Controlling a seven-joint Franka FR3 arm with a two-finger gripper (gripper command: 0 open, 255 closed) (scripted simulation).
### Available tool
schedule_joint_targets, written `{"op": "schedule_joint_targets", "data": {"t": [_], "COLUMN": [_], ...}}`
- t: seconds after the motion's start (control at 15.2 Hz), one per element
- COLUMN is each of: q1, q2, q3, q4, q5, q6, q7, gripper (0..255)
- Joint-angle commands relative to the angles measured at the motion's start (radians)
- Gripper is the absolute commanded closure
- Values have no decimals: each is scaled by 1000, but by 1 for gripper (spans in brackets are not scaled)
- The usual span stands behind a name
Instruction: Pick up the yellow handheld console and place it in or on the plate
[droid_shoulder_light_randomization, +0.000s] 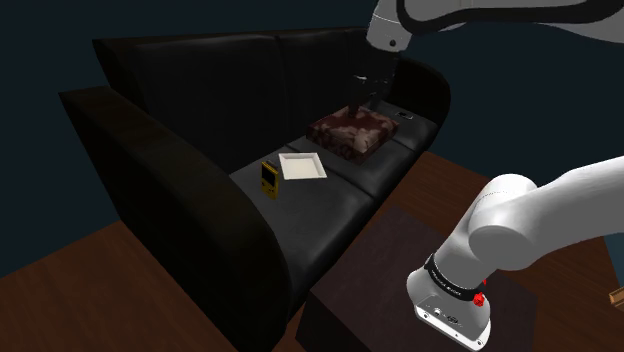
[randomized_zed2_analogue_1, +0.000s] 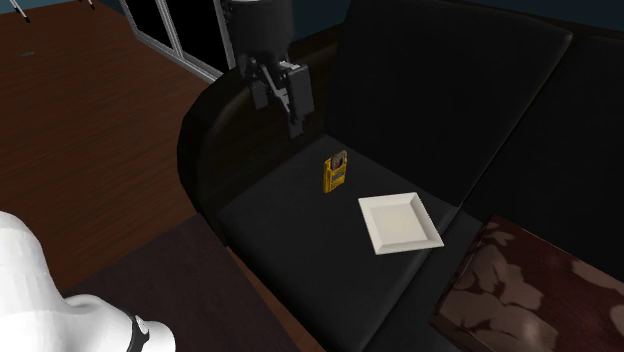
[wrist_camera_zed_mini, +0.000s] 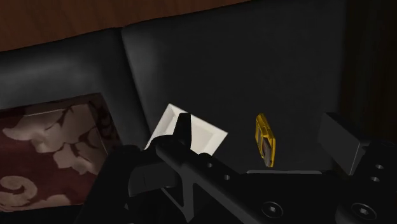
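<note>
You are just starting: the tool (randomized_zed2_analogue_1: 280, 117) is hovering open and empty over the sofa (randomized_zed2_analogue_1: 300, 240), and the yellow console (randomized_zed2_analogue_1: 334, 172) is standing ungrasped on the seat near the white plate (randomized_zed2_analogue_1: 400, 222).

From where I stand I count one black sofa (droid_shoulder_light_randomization: 200, 110). On its seat there is one yellow handheld console (droid_shoulder_light_randomization: 268, 178), one white square plate (droid_shoulder_light_randomization: 303, 167) and one dark red cushion with a pale floral pattern (droid_shoulder_light_randomization: 350, 130). With one small dark object at the far end of the seat beyond the cushion, that makes four loose things in all. There is one white robot arm (droid_shoulder_light_randomization: 540, 220) on one dark box stand (droid_shoulder_light_randomization: 390, 280), and it carries one black gripper (randomized_zed2_analogue_1: 281, 118) with two fingers (randomized_zed2_analogue_1: 298, 112).
</note>
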Motion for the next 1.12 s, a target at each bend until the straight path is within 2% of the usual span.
{"op": "schedule_joint_targets", "data": {"t": [0.0, 0.53, 1.06], "q1": [5, 28, 47], "q2": [66, 351, 656], "q3": [1, 14, 29], "q4": [-1, 64, 210], "q5": [6, 32, 56], "q6": [60, 249, 379], "q7": [3, 18, 26], "gripper": [0, 0, 0]}}
